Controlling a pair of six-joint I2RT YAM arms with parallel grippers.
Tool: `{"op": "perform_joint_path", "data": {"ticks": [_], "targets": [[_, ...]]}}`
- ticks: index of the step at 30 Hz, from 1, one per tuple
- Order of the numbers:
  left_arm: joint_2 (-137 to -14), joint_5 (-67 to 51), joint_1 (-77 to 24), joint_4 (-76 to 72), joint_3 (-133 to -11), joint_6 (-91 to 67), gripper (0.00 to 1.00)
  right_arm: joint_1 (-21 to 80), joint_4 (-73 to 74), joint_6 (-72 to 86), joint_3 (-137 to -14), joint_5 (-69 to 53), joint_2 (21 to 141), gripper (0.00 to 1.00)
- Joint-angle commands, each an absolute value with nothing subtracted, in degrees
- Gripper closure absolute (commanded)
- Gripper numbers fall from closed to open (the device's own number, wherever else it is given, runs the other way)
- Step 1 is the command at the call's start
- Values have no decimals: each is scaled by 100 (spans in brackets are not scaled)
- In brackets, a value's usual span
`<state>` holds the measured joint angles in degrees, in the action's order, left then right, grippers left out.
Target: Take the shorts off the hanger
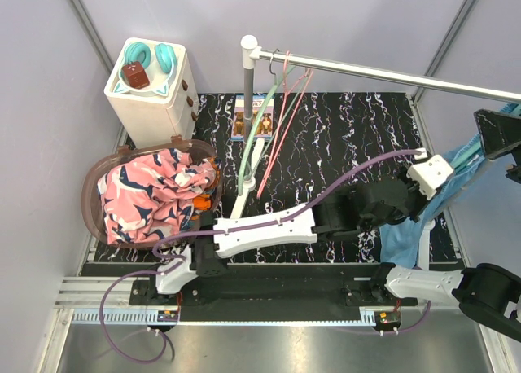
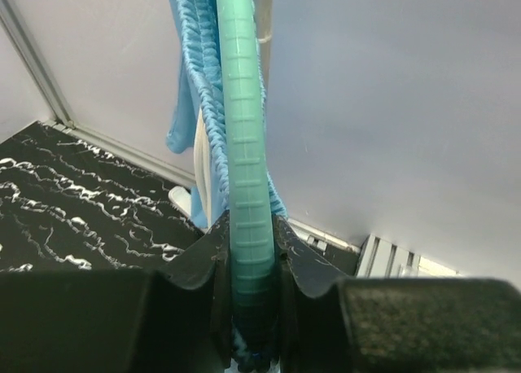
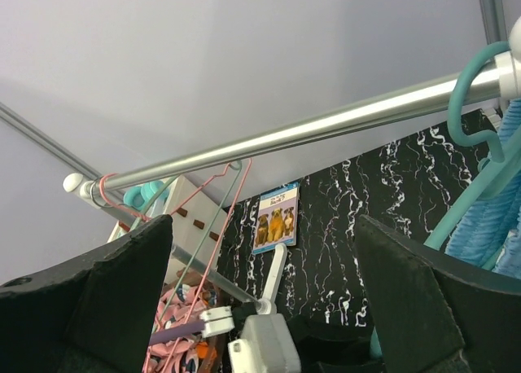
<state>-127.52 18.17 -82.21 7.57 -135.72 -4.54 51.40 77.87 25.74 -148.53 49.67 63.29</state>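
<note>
The plain light blue shorts hang on a teal hanger at the right end of the rail. My left gripper is shut on the hanger's ribbed teal arm, with the shorts' gathered waistband draped just behind it. In the right wrist view the hanger's hook sits over the rail beside the blue cloth. My right gripper is held high near the rail's right end, open and holding nothing. The pink printed shorts and a bit of orange shorts lie in the basket.
Empty pink and green hangers dangle from the rail's left end by its post. A white drawer unit with teal rings on top stands at the back left. A dog picture card lies on the black marbled mat.
</note>
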Motion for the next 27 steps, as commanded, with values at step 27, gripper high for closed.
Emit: {"op": "perform_joint_path", "data": {"ticks": [27], "targets": [[-10345,1354,-7304,1969,-14282,-1292,100,5177,8764,4175,-13597,4852,6311,0]]}}
